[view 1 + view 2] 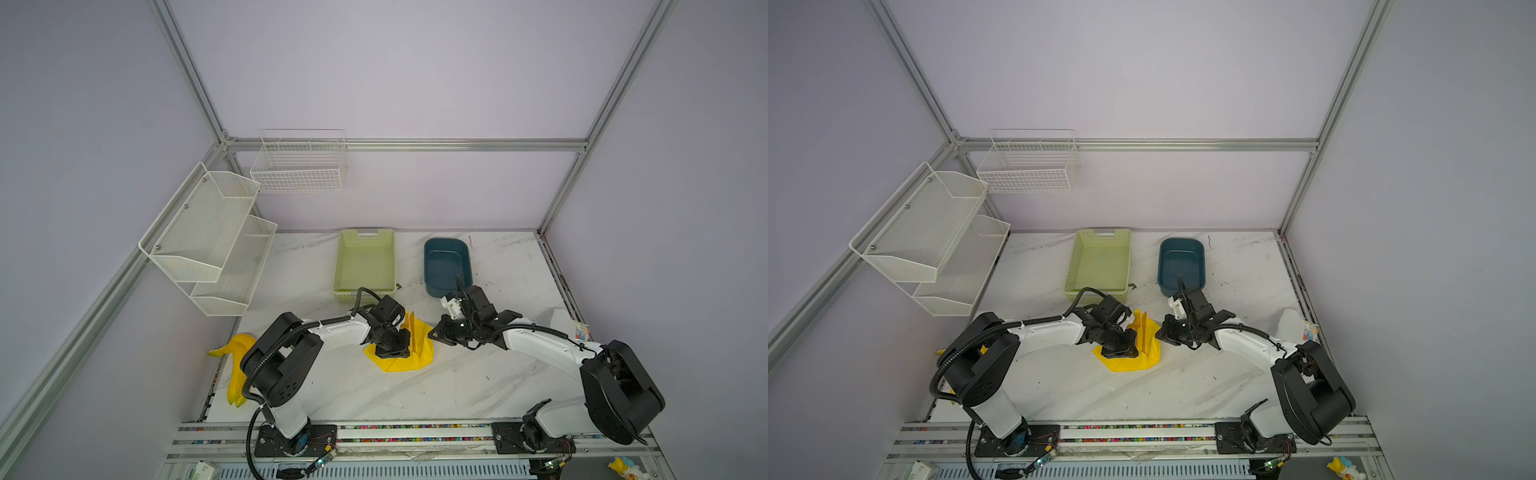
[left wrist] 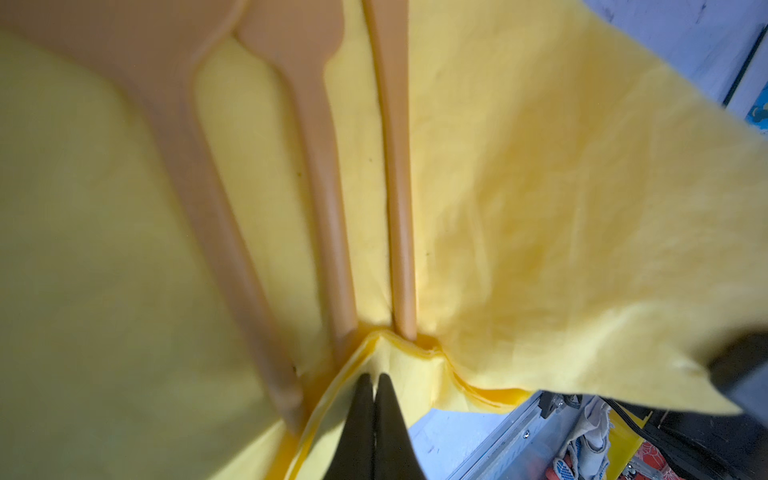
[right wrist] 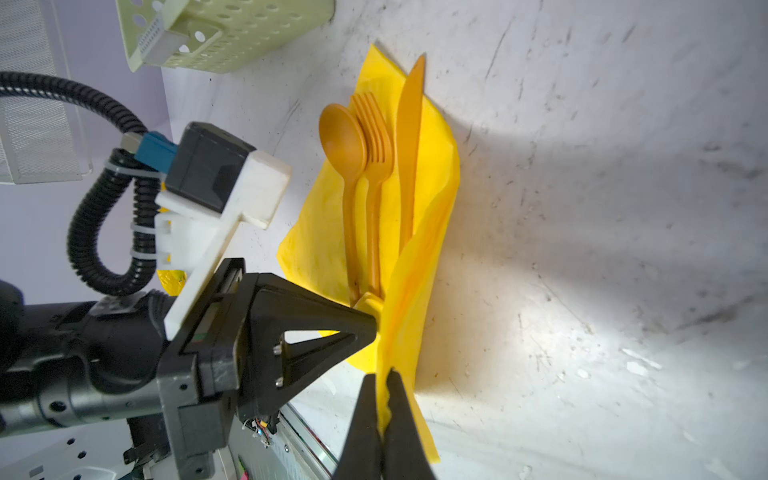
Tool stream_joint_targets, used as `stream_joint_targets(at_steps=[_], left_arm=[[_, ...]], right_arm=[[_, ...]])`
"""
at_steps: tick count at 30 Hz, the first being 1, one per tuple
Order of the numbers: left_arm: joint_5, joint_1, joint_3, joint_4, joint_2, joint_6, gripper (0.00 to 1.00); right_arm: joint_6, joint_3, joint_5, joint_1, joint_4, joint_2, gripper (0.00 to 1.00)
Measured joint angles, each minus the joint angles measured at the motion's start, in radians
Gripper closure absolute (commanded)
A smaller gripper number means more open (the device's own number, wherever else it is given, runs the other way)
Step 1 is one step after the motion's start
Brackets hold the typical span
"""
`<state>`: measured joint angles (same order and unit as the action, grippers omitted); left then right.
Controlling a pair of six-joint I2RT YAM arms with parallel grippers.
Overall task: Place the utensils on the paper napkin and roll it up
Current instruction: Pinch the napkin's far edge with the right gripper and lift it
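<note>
Yellow paper napkin [image 3: 436,166] is pinched by left jaws and right jaws; roll evenly over utensils [image 3: 376,137], keeping handles tucked, paper untorn.

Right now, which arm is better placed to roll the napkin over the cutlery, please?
Probably right: the right claw pinches the napkin's raised flap beside the knife, ready to carry it over; the left claw pins the fold at the handle ends.
</note>
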<state>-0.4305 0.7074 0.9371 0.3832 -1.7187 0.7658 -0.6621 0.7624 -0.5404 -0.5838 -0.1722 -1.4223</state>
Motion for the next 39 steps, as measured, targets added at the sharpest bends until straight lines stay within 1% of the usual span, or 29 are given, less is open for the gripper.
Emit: stream_joint_targets(at_steps=[5, 10, 15, 22, 31, 39], left_arm=[[0.0, 0.0, 0.0, 0.0, 0.0, 0.0, 0.95], [0.0, 0.0, 0.0, 0.0, 0.0, 0.0, 0.95], [0.0, 0.0, 0.0, 0.0, 0.0, 0.0, 0.95], [0.0, 0.0, 0.0, 0.0, 0.0, 0.0, 0.95], [0.0, 0.0, 0.0, 0.0, 0.0, 0.0, 0.95], [0.0, 0.0, 0.0, 0.0, 0.0, 0.0, 0.95]], right_arm=[[-0.005, 0.047, 0.034, -0.042, -0.018, -0.044, 0.98], [0.017, 0.095, 0.121, -0.068, -0.101, -0.085, 0.99], [0.043, 0.098, 0.216, -0.069, -0.195, -0.087, 0.99], [0.06, 0.107, 0.289, -0.069, -0.26, -0.103, 1.0], [0.076, 0.12, 0.323, -0.069, -0.287, -0.161, 1.0], [0.076, 0.128, 0.335, -0.07, -0.289, -0.166, 1.0]])
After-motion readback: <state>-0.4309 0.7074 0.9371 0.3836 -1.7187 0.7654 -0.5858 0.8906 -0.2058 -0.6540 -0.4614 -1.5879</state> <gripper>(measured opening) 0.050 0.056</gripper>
